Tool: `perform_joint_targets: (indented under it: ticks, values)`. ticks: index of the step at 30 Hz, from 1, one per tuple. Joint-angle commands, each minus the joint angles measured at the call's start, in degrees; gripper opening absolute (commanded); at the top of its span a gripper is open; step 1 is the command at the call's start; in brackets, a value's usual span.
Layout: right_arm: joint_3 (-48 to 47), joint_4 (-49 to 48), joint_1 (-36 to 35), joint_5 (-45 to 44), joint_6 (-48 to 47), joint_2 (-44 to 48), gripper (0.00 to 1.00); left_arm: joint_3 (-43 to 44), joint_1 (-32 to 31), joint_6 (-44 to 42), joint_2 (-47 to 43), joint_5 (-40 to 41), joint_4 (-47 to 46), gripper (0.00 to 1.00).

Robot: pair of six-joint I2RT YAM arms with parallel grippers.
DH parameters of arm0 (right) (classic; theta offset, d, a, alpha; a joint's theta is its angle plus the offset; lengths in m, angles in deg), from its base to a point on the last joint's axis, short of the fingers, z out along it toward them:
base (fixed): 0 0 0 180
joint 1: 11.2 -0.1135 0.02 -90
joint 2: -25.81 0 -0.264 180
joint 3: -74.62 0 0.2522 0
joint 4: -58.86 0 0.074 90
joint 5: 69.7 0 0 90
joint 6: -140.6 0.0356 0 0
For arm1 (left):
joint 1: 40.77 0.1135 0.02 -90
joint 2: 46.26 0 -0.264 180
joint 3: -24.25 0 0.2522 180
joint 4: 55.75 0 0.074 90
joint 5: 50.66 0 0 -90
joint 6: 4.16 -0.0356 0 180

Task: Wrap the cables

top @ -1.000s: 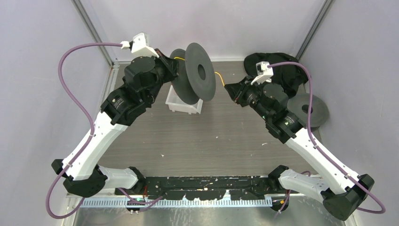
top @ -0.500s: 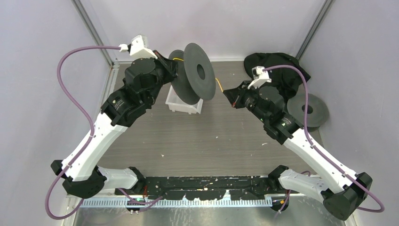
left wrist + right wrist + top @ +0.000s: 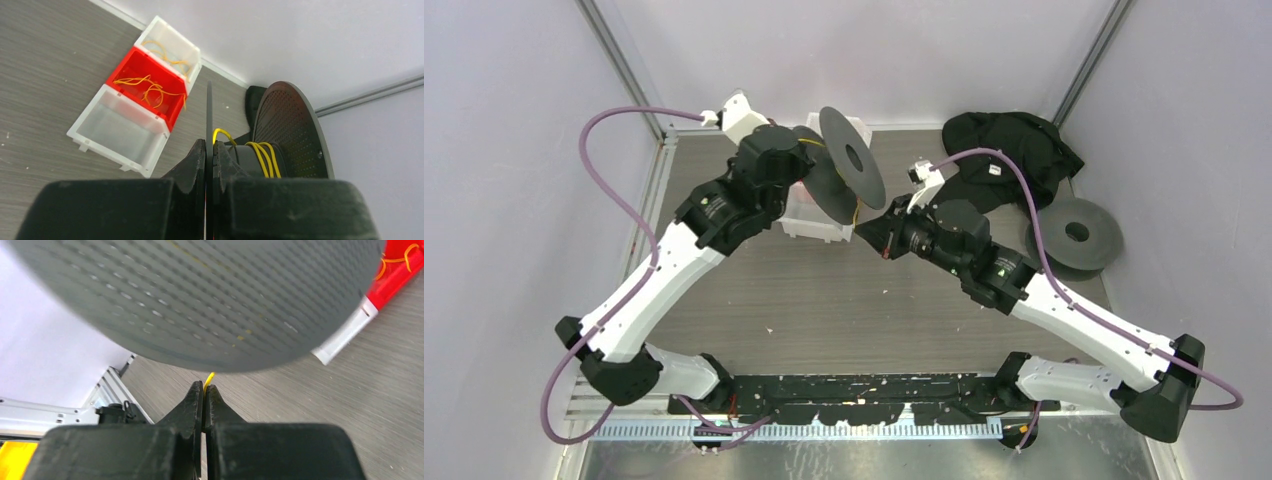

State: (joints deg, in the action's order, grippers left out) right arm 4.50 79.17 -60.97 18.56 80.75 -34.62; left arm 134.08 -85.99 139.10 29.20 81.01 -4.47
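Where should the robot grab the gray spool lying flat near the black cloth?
Probably the thin rim of its top disc, coming from the table's middle. The spool lies flat, so that edge sticks out. The black cloth crowds its far side and the wall its right.

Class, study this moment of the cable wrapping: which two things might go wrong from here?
1. The right gripper pinches only the tip of the yellow cable, so the cable may slip free.
2. The left gripper holds the spool by one thin flange edge. The spool could twist or drop, loosening the few turns on its hub.
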Motion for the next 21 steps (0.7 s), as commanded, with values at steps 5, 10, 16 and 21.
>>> perform_joint_targets:
  ticks: [5,10,16,21]
  values:
    - [-10.4,-0.43,-1.27,4.06,1.59,-1.13,0.0,0.17,-2.06,-3.63,3.68,4.35,-5.1,0.01]
    - [-14.65,1.54,-1.26,3.0,1.05,-2.96,0.01,-0.61,-2.67,-9.96,5.12,-0.22,-7.12,0.01]
    - [-18.47,3.83,-1.22,1.95,-0.72,-4.55,0.0,-6.39,-2.95,-22.29,3.0,-8.93,-14.5,0.0]
    - [-21.14,6.63,-1.27,-0.1,-3.04,-4.93,0.0,-10.28,-2.95,-32.56,1.24,-16.87,-17.12,0.01]
